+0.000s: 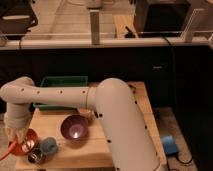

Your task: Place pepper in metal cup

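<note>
My gripper is at the far left of the table, at the end of the long white arm, just above the left rim of the round orange-red bowl. It is shut on the pepper, a thin red-orange chili that hangs down and to the left past the table's left edge. The metal cup is small and shiny. It stands at the front left corner, just below and right of the gripper. A light blue cup stands beside it on the right.
A purple bowl sits mid-table. A green tray lies at the back of the wooden table, partly behind the arm. A blue object lies on the floor at the right.
</note>
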You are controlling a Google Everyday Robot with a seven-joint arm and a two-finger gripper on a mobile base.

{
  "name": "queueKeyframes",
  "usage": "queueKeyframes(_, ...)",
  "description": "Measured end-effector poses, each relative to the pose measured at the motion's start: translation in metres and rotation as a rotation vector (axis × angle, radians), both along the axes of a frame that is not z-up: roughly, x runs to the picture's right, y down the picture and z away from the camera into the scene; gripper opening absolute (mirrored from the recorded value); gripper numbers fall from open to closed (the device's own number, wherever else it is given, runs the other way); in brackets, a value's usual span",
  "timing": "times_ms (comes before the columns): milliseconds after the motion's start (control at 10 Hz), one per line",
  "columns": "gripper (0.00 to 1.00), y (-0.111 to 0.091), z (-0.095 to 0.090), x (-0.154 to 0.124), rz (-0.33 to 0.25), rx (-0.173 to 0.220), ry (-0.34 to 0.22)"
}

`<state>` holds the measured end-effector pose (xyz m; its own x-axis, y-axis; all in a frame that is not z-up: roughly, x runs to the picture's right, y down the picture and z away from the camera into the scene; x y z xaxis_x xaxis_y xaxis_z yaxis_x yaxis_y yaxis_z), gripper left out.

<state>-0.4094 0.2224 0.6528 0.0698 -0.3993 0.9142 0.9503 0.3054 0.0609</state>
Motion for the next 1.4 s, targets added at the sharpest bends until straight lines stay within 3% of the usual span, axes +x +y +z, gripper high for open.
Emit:
queueKeyframes(400,0.28,0.027,-0.018,0.021,-0.023,-0.048,0.044)
queueKeyframes(1000,0.28,0.044,-0.024,0.029,-0.071,-0.089,0.084)
queueKeyframes(1400,0.28,0.071,-0.017,0.042,-0.128,-0.113,0.161)
